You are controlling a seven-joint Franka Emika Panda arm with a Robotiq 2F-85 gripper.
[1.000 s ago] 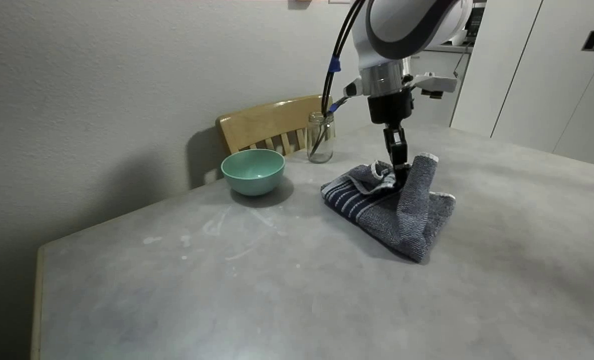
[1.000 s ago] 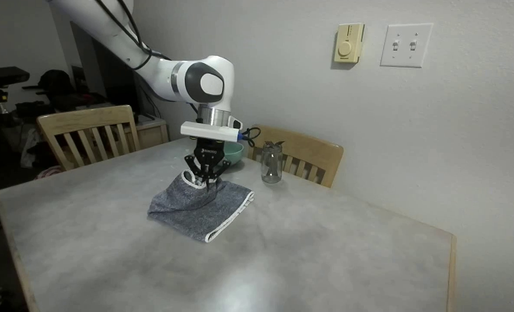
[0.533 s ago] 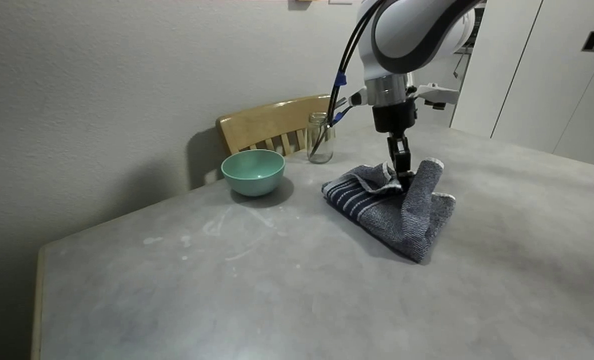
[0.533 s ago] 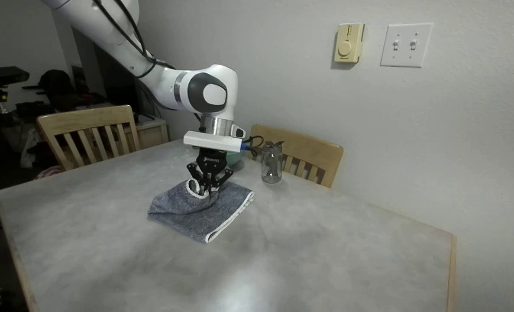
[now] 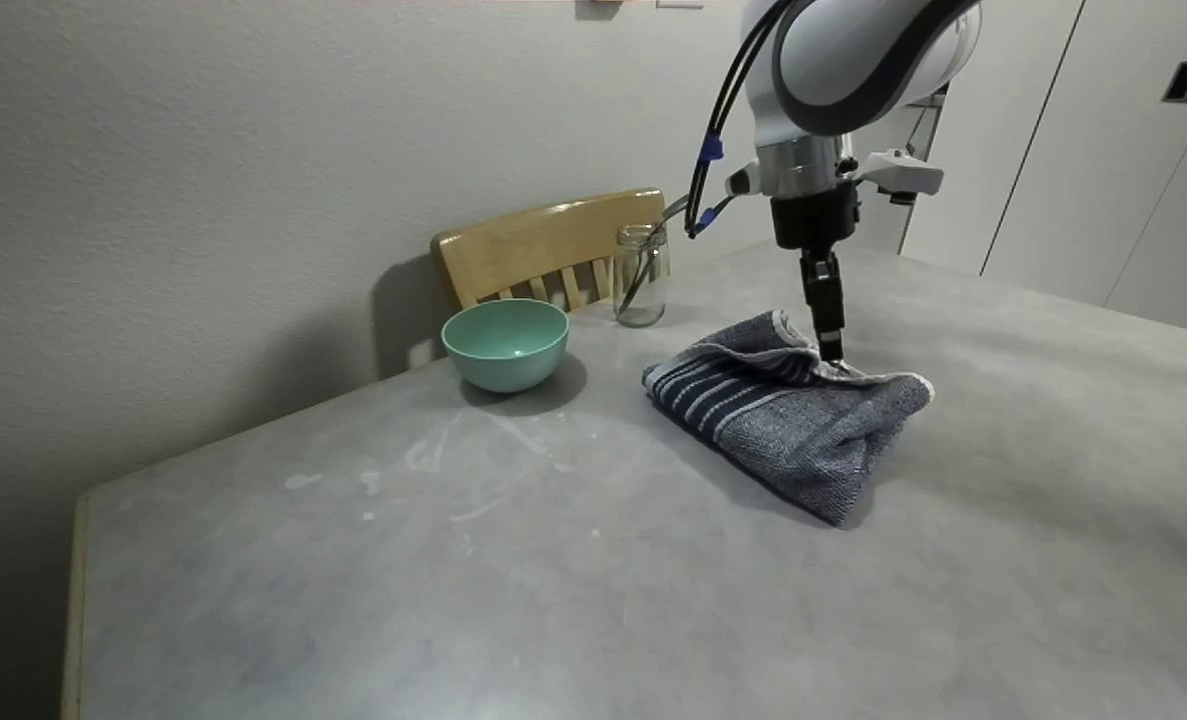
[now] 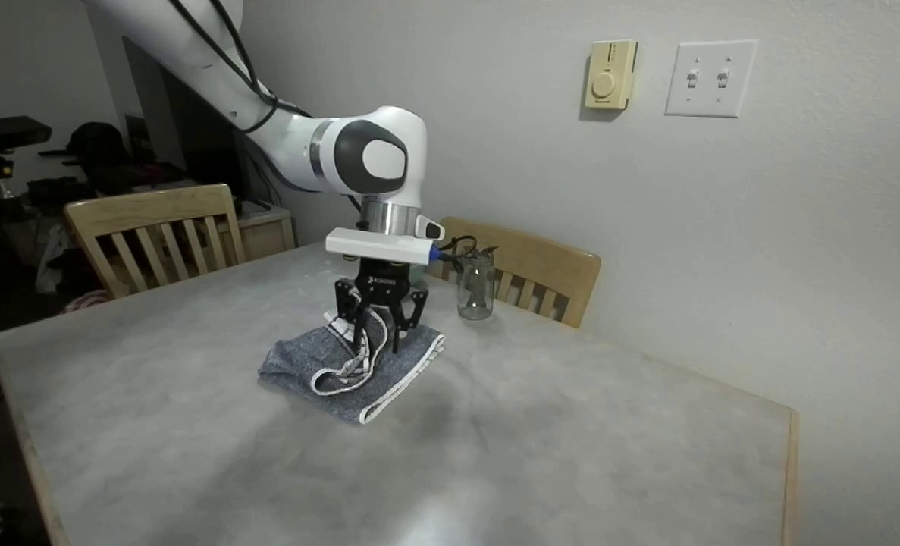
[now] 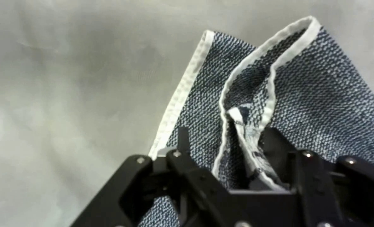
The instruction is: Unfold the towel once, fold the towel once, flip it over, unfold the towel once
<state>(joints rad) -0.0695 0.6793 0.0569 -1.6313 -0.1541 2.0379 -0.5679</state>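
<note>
Clearly the jaws stand apart, with white-edged folds of the towel (image 7: 325, 94) between them; whether they touch it, I cannot tell. The towel lies rumpled on the table (image 6: 571, 440). Pale lettering (image 6: 381, 280) above the jaws is too small to read.

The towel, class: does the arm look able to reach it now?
Probably yes: the fingers are apart, right at the towel, with its white edging seen between them in the wrist view, and nothing visible blocks the way.
</note>
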